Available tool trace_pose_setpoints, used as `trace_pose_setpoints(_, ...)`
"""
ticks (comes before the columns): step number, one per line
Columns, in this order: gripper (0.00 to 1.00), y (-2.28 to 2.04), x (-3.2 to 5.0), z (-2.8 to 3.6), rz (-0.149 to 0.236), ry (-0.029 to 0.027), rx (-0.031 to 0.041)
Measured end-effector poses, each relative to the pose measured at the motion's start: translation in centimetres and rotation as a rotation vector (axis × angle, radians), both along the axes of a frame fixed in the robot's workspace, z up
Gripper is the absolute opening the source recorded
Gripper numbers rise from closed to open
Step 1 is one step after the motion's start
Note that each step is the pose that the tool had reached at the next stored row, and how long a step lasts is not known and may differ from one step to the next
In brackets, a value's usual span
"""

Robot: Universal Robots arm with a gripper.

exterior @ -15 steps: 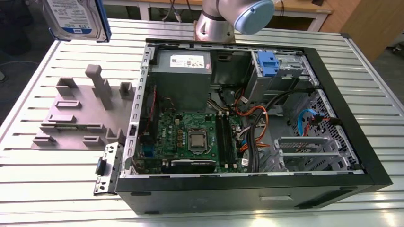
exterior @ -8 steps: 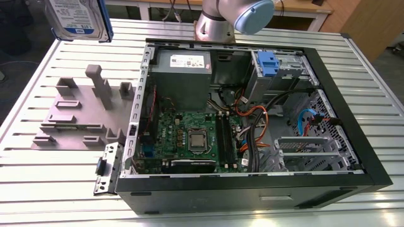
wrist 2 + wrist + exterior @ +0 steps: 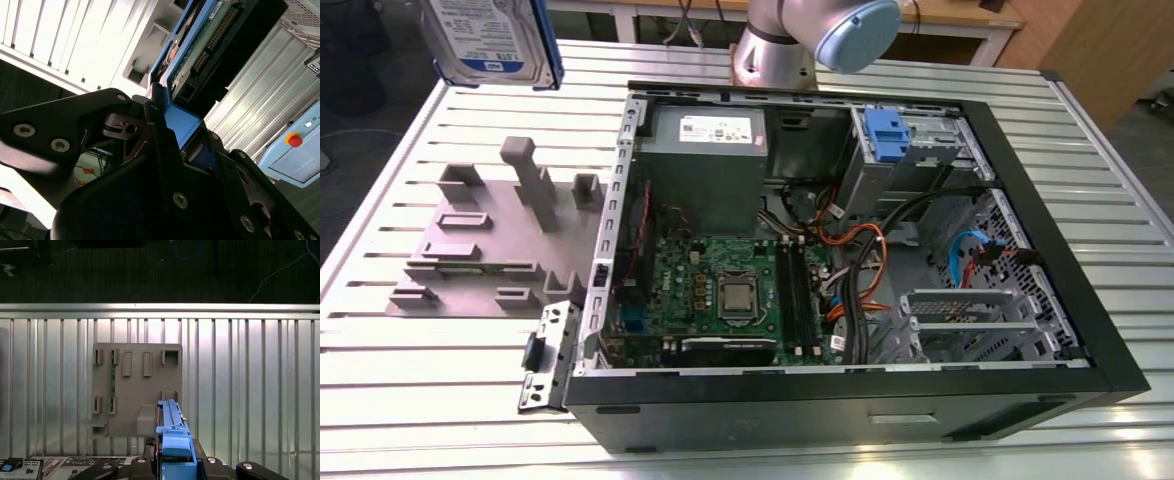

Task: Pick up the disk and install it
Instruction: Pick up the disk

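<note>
Fingers (image 3: 156, 131) pinch the disk (image 3: 487, 38) by its blue rail, with its long axis running straight out from them. It hangs above the grey fixture (image 3: 487, 250), well to the exterior view's left of the open computer case (image 3: 854, 395) on the surface (image 3: 440, 400).

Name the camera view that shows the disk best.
The exterior view: the disk turns its white-and-blue label to the camera, though the frame cuts its top. The second wrist view shows its circuit-board side and blue rail in the gripper; the first wrist view shows it edge-on.
</note>
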State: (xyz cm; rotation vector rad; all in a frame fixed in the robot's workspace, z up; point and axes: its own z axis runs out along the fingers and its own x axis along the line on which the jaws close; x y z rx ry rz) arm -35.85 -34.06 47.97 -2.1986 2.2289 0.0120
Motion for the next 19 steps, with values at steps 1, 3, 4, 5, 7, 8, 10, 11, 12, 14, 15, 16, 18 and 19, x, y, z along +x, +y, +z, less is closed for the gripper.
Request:
trace_pose_setpoints(1,0.36,0.00,0.07,0.00,0.000,0.0000,0.0000)
trace_pose_setpoints(3,0.36,0.00,0.20,-0.01,0.000,0.0000,0.0000)
trace_pose_setpoints(4,0.36,0.00,0.27,-0.01,0.000,0.0000,0.0000)
trace_pose_setpoints(5,0.36,0.00,0.33,-0.01,0.000,0.0000,0.0000)
trace_pose_setpoints(7,0.36,0.00,0.47,-0.02,0.000,0.0000,0.0000)
trace_pose_setpoints(8,0.36,0.00,0.54,-0.02,0.000,0.0000,0.0000)
trace_pose_setpoints(10,0.36,0.00,0.67,-0.02,0.000,0.0001,-0.0001)
trace_pose_setpoints(11,0.36,0.00,0.74,-0.02,0.000,0.0000,0.0000)
trace_pose_setpoints(12,0.36,0.00,0.80,-0.03,0.000,0.0000,0.0000)
trace_pose_setpoints(14,0.36,0.00,0.93,-0.03,0.000,0.0001,0.0000)
trace_pose_setpoints(15,0.36,0.00,0.99,-0.03,0.000,0.0001,0.0000)
trace_pose_setpoints(16,0.36,0.00,1.05,-0.03,0.000,0.0000,0.0000)
trace_pose_setpoints(18,0.36,0.00,1.17,-0.04,0.000,0.0000,0.0000)
trace_pose_setpoints(19,0.36,0.00,1.22,-0.05,0.000,-0.0001,0.0000)
